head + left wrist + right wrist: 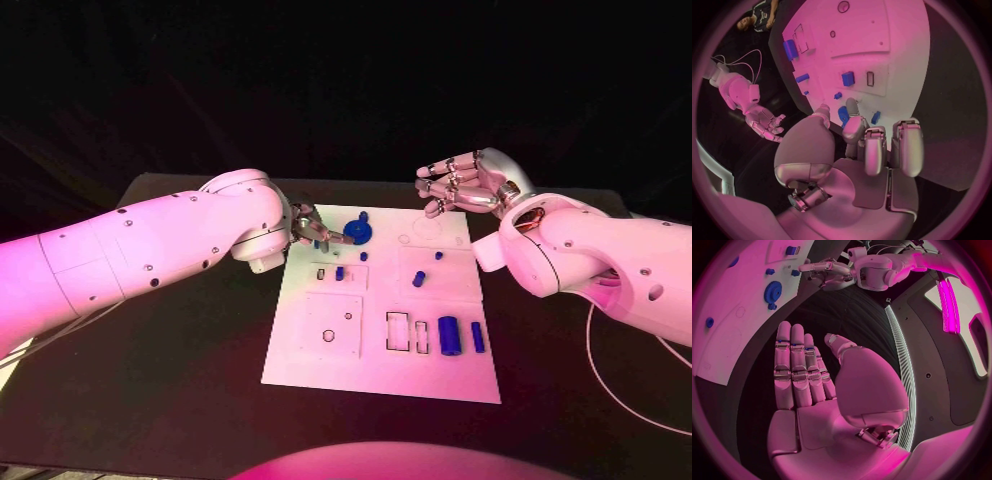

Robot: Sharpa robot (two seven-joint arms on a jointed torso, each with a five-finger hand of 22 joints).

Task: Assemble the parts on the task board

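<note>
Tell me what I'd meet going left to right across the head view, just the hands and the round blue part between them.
Left hand → round blue gear on the task board → right hand, raised with nothing in it.

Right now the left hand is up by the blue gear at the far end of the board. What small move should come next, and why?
Probably ease the left hand a little left, away from the blue gear, toward the small blue piece at the board's left edge. In the head view its fingertips sit right beside the gear, not at that piece. The right hand hangs open off the board's far edge, holding nothing, so it can wait.
</note>
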